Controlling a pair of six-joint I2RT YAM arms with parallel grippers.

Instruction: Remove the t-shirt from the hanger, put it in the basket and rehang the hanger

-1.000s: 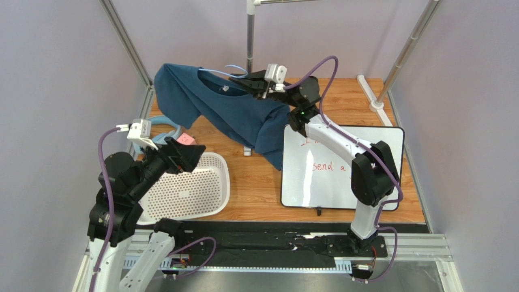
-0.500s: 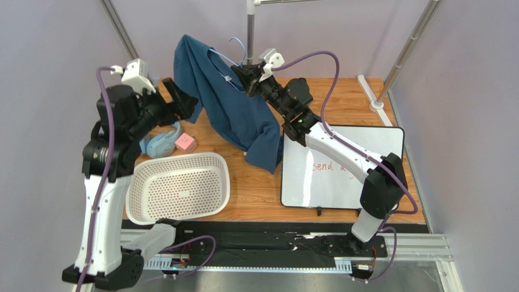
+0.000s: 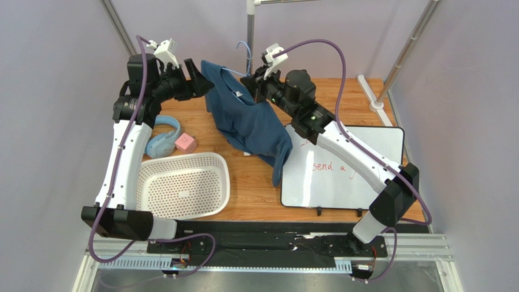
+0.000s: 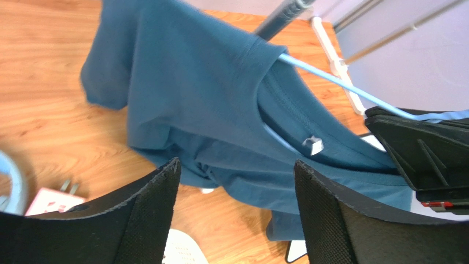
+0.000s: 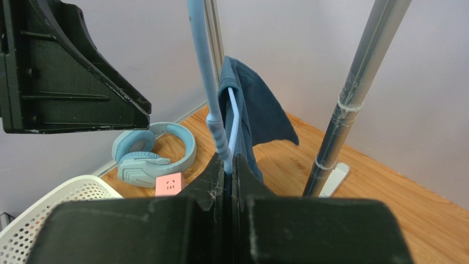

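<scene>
The wooden worktop [image 3: 256, 176] carries a whiteboard [image 3: 317, 182] at its right side and a white perforated basket [image 3: 183, 159] at its near left corner. From its far edge rises the metal rack pole [image 3: 250, 36].

The t-shirt [image 3: 250, 121] is not lying flat. It hangs in the air over the far middle of the worktop, on the hanger [image 5: 205, 66], with its lower part trailing down towards the whiteboard's left edge. Lifting it this way lets the cloth drop under its own weight, which should help it slide off the wire.

The right hand [image 5: 225, 165] is pressed together on the hanger's light-blue wire just below the hook and holds the frame up near the pole. This arm appears to serve as the anchor.

The left hand [image 4: 236, 168] is spread wide with nothing between its fingers. It sits just beside the shirt's far-left shoulder and faces the neck opening, and looks set to take hold of cloth and draw it off. The shirt has not yet been gripped.

A pair of blue headphones [image 3: 161, 143] and a small pink block [image 3: 186, 143] lie near the left edge, behind the basket. Inside the collar the white neck label [image 4: 314, 144] shows, with the hanger wire running beneath it.
</scene>
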